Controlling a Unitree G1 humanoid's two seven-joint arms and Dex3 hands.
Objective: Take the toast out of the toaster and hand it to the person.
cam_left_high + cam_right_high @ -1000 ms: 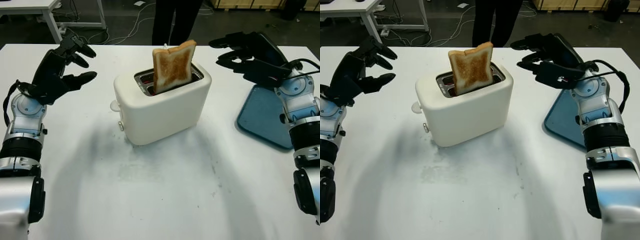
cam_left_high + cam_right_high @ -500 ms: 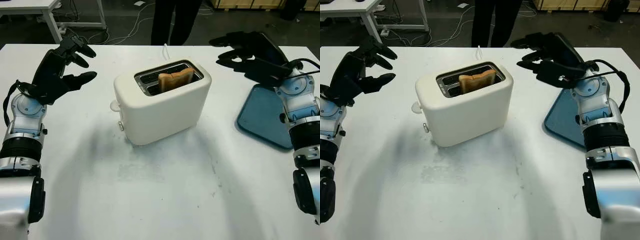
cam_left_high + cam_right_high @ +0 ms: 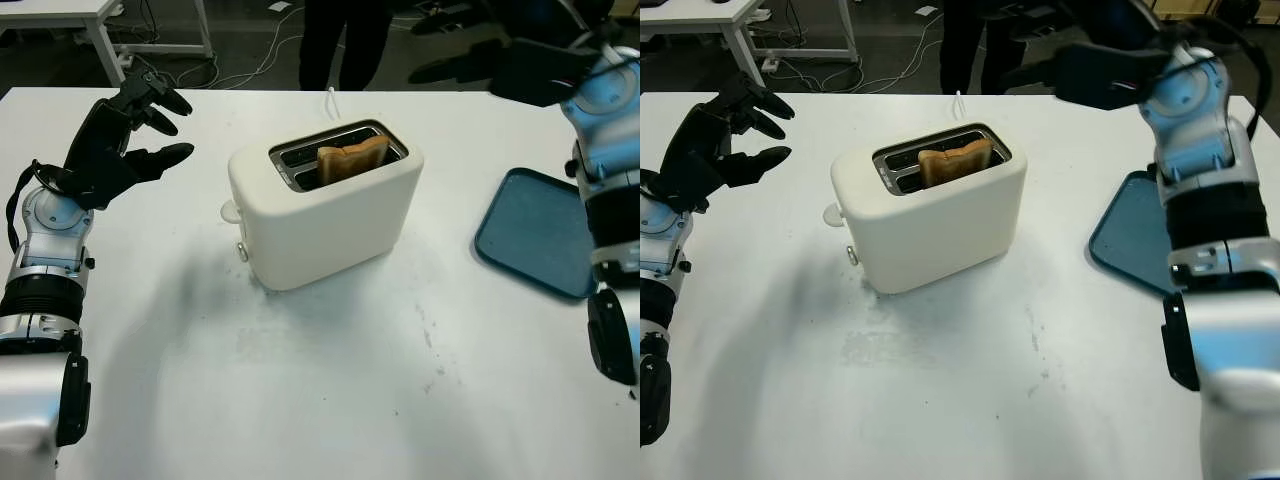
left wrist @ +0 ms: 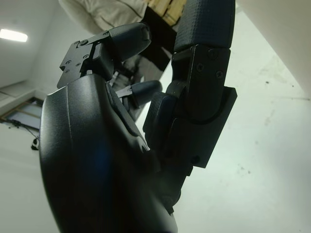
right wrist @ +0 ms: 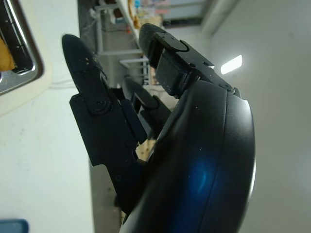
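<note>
Sitting low in the toaster, browned toast peeks out.

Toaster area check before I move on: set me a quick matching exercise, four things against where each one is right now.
Things:
1. toast
2. blue tray
3. left hand
4. right hand

Places:
A. raised above the table's far right side, open
B. flat on the table, right of the toaster
C. sunk in a toaster slot, top edge showing
D. held up over the table's left side, open

Pairs: 1-C, 2-B, 3-D, 4-A
</note>
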